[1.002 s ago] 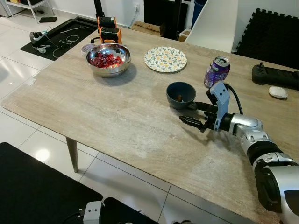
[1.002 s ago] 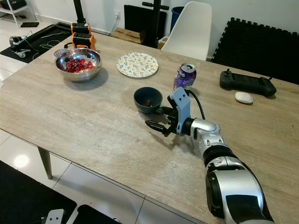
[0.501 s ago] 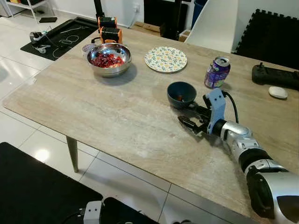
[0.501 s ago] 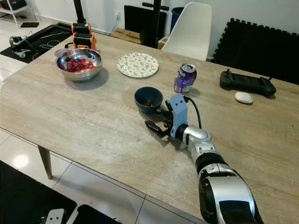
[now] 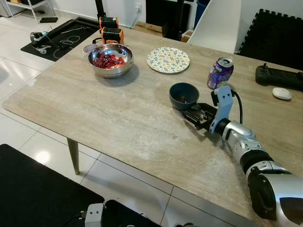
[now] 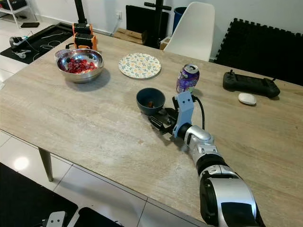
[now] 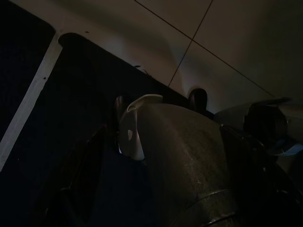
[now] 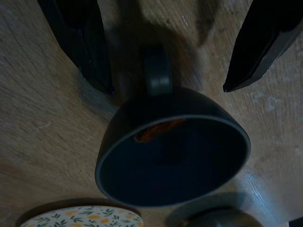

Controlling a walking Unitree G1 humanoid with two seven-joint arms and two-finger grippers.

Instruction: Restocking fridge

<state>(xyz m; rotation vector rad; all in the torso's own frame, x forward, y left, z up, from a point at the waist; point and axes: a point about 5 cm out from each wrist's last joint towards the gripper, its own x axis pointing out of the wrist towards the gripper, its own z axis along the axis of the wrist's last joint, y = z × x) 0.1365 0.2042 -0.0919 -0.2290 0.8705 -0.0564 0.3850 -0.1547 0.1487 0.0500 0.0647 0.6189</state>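
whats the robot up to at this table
The robot's right gripper lies low over the wooden table, fingers open either side of the handle of a small dark blue cup. It has not closed on it. A purple drink can, a flowered plate and a steel bowl of red pieces sit untouched. The left arm hangs idle.

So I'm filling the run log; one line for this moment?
right tool: open, fingers either side of dark cup's handle, not gripping | cup: upright on table, orange bit inside | soda can: behind cup
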